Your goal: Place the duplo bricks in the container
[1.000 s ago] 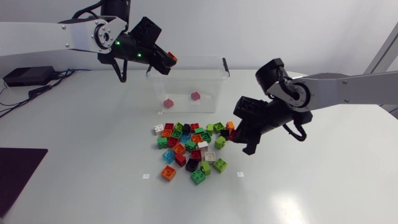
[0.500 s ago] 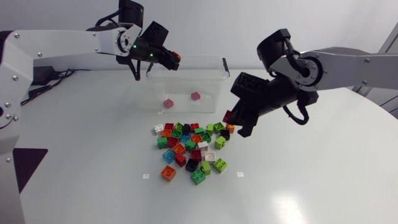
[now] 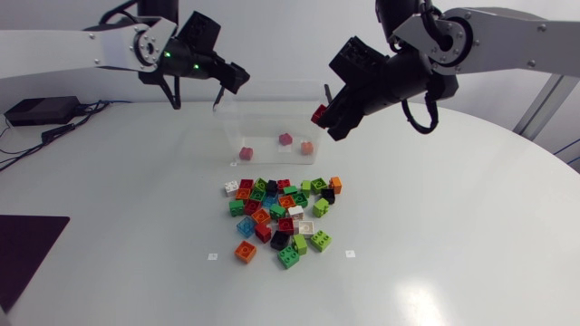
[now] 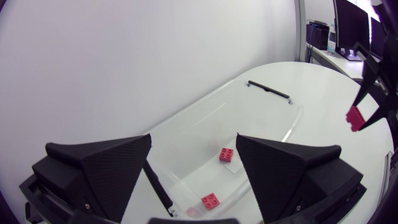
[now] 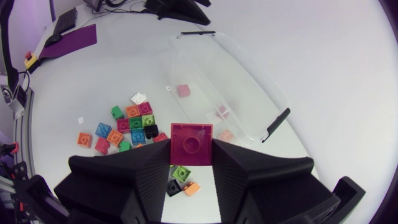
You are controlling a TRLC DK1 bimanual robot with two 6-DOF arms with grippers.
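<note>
Right wrist view: my right end effector (image 5: 191, 160) grips the flat sides of a magenta brick (image 5: 191, 143) near the container (image 5: 245, 87); I judge it light, stiff and slick.

On the white table (image 3: 453, 235) lie a dark mat (image 3: 23, 249) and four small white markers (image 3: 212, 256).

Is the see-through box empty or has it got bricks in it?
Not empty: the box holds one pink brick, a second pink brick and an orange brick.
</note>
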